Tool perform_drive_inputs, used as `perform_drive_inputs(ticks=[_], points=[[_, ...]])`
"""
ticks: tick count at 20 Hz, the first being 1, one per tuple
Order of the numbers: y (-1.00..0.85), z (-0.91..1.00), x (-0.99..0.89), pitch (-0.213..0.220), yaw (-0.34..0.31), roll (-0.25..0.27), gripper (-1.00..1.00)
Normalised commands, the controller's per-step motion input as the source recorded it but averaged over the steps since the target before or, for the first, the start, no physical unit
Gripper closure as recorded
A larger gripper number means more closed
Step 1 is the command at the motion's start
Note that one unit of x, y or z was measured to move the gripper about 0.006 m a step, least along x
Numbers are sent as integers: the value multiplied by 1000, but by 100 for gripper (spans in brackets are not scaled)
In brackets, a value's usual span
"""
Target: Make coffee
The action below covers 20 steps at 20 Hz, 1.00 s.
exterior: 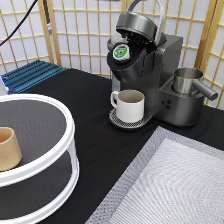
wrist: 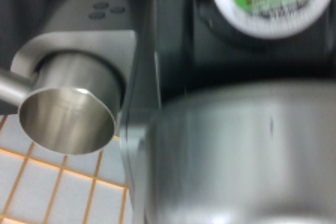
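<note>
Pod loaded, lid up, hand out of shot.
Exterior: coffee pod (exterior: 120, 51) sits in the open brewer (exterior: 150, 75), white mug (exterior: 130, 104) below on the drip tray; hand state unknowable. Wrist: pod (wrist: 264, 14) beside the steel pitcher (wrist: 67, 117); risk: lid jams if the pod sits crooked.

Even, soft indoor light outside; the wrist view is slightly blurred, with metal glare.
</note>
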Motion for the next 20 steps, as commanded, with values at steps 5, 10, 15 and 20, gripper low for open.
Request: perform_drive_inputs(ticks=[5, 10, 15, 20], points=[[477, 411, 458, 159, 0, -336, -100], [370, 326, 487, 152, 3, -352, -100], [27, 122, 469, 93, 26, -282, -100], [-59, -50, 218, 95, 31, -251, -100]])
